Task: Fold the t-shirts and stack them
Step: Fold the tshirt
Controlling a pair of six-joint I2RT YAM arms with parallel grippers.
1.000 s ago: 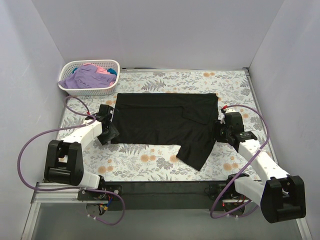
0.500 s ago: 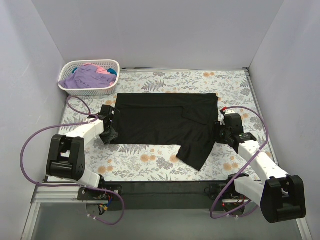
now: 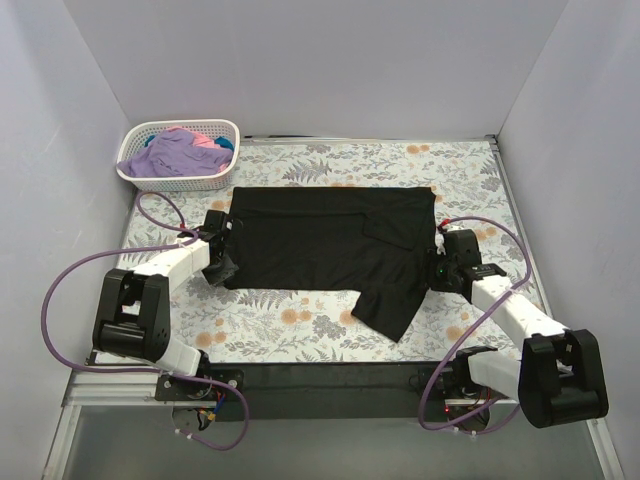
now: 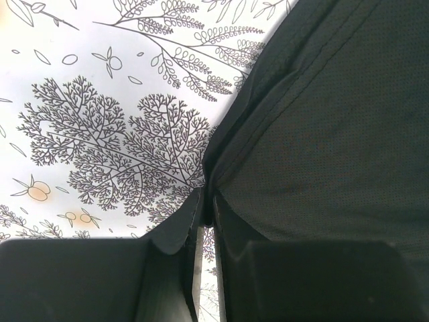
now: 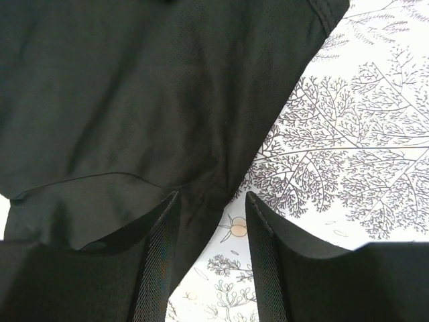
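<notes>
Plain black cloth t-shirt (image 3: 325, 245): spread flat on the floral-printed tabletop (image 3: 300, 320), long axis running left to right between my two arms.
My left fingers (image 4: 161, 268) are pinched together on its left edge. My right fingers (image 5: 155, 268) stand about half open, straddling its right edge and gripping nothing. Each arm sits at its own end; the right grip is not yet made.
</notes>
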